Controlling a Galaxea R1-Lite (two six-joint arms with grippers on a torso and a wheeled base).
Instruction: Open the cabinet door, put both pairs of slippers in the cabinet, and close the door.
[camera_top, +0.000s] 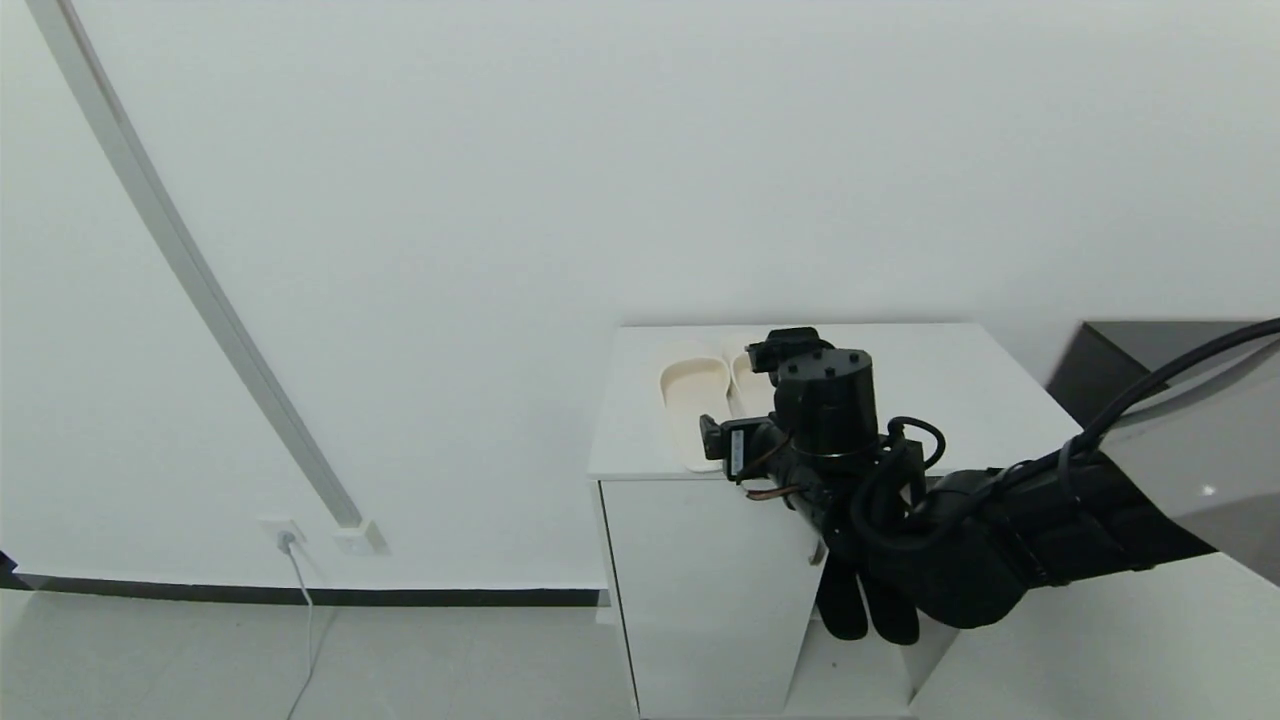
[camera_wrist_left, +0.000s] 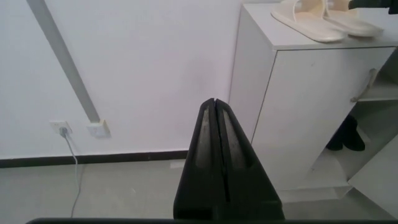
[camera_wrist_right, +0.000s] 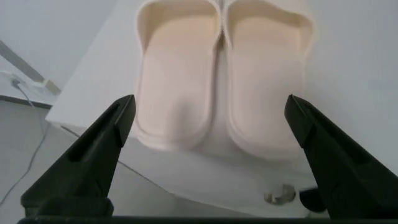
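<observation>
A cream pair of slippers (camera_top: 695, 400) lies side by side on top of the white cabinet (camera_top: 920, 380), near its left front corner. My right gripper (camera_wrist_right: 210, 106) hovers open just above this pair (camera_wrist_right: 224, 81), one finger outside each slipper. My right wrist (camera_top: 825, 400) covers part of the right slipper. A black pair of slippers (camera_top: 865, 605) stands inside the cabinet on a low shelf, also seen as dark shapes (camera_wrist_left: 345, 134). My left gripper (camera_wrist_left: 214, 102) is shut and holds nothing, low and to the left of the cabinet (camera_wrist_left: 298, 99).
The cabinet's right door (camera_wrist_left: 379, 180) stands open, showing shelves; the left panel with a metal handle (camera_wrist_left: 367, 84) is closed. A wall socket with a cable (camera_top: 285, 535) and a slanted strip (camera_top: 200, 280) are on the wall to the left. A dark object (camera_top: 1120, 360) is to the right of the cabinet.
</observation>
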